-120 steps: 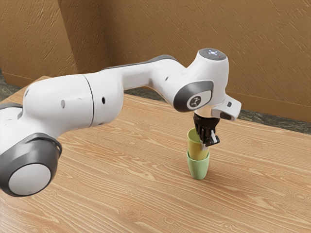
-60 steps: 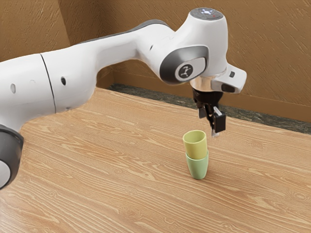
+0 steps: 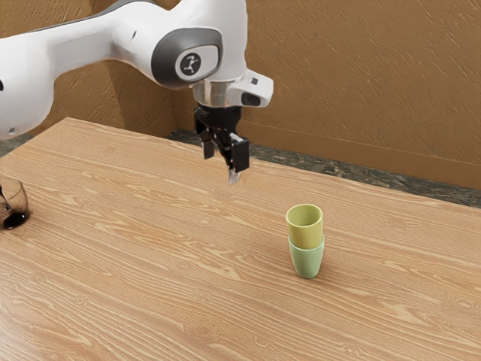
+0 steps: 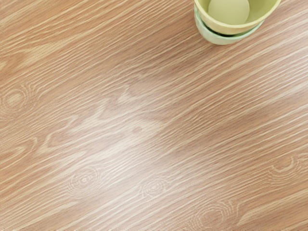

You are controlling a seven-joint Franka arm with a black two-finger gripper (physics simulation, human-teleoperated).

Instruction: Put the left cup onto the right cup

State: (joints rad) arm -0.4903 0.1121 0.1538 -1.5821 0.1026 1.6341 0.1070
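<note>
Matt yellow cup, matt green cup, grained wooden table.

No legible words or numbers. One sign: a small white emblem on the arm's dark grey round joint cap, just above the black two-finger gripper.

You see a light wooden table with wavy grain. One green cup stands directly on it, upright and well in from the far edge, and a yellow cup sits nested in it. At the table's edge on the exterior view's left rests a small dark thing you can't make out.
</note>
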